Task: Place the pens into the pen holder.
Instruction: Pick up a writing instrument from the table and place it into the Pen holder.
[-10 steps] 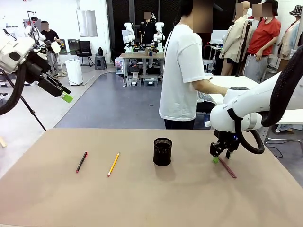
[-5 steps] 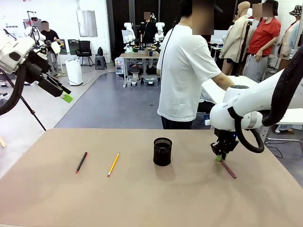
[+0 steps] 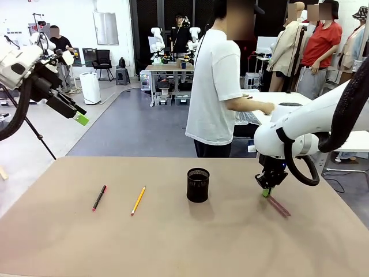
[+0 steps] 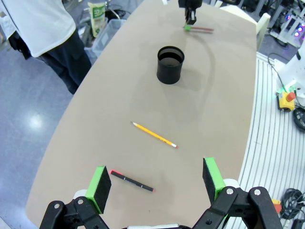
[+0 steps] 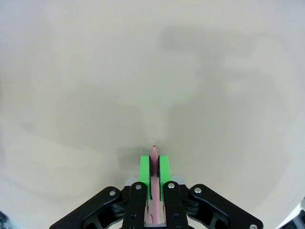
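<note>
Front view: the black mesh pen holder [image 3: 198, 184] sits mid-desk [image 3: 173, 248], with a person [image 3: 216, 86] standing behind it at 12 o'clock. The yellow pencil [image 3: 138, 200] and red pen [image 3: 99, 197] lie at its 9 o'clock, both running 1-to-7. At 3 o'clock the right gripper [image 3: 266, 192] has a pink pen [image 3: 279, 206] that trails toward 4 o'clock.

Left wrist view: the left gripper [image 4: 157, 179] hangs high over the desk, fingers spread wide.

Right wrist view: the fingers are clamped on the pink pen, tip pointing to 12.

The right gripper [image 5: 154, 160] is holding the pink pen [image 5: 154, 153] between its green pads [image 5: 164, 164] in the right wrist view, leaving the tip and body showing, and in the front view the left arm [image 3: 17, 64] is being cut off by the picture's left edge
</note>
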Action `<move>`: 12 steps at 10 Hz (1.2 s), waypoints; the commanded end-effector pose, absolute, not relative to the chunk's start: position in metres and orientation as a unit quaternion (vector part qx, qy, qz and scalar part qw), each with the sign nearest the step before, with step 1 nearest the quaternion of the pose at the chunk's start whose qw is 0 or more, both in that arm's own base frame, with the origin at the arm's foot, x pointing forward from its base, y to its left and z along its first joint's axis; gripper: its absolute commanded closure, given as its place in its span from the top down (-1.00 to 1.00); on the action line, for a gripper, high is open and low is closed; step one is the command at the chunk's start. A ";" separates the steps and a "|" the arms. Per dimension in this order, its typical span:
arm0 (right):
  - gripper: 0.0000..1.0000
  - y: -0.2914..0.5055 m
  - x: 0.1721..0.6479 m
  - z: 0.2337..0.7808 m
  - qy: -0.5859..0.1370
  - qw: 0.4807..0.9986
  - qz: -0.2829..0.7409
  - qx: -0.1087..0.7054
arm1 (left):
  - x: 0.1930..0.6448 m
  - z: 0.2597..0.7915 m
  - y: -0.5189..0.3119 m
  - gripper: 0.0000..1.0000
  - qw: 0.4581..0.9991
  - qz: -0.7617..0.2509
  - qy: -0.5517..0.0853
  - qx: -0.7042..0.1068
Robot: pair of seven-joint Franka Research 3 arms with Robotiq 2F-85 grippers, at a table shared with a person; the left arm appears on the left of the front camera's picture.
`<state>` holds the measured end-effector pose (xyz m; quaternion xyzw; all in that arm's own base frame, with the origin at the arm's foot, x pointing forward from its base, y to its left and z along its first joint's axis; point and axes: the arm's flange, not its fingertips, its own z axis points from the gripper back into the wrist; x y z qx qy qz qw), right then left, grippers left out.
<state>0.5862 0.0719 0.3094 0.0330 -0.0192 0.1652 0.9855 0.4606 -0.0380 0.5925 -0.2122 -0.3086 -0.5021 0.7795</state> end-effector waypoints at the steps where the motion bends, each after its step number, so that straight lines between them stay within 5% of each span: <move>1: -1.00 0.061 0.585 0.341 -0.067 0.963 0.214 0.149 | 0.460 0.593 -0.038 1.00 0.778 -0.503 -0.310 -0.213; 5: -1.00 0.042 0.585 0.405 -0.216 0.870 0.306 0.321 | 0.460 0.593 -0.038 1.00 0.778 -0.503 -0.310 -0.213; 7: -1.00 0.030 0.579 0.435 -0.296 0.772 0.391 0.405 | 0.460 0.593 -0.038 1.00 0.778 -0.503 -0.310 -0.213; 10: -1.00 0.016 0.574 0.461 -0.389 0.698 0.433 0.417 | 0.460 0.593 -0.038 1.00 0.778 -0.503 -0.310 -0.213; 12: -1.00 0.016 0.571 0.463 -0.392 0.701 0.430 0.412 | 0.460 0.593 -0.038 1.00 0.778 -0.503 -0.310 -0.213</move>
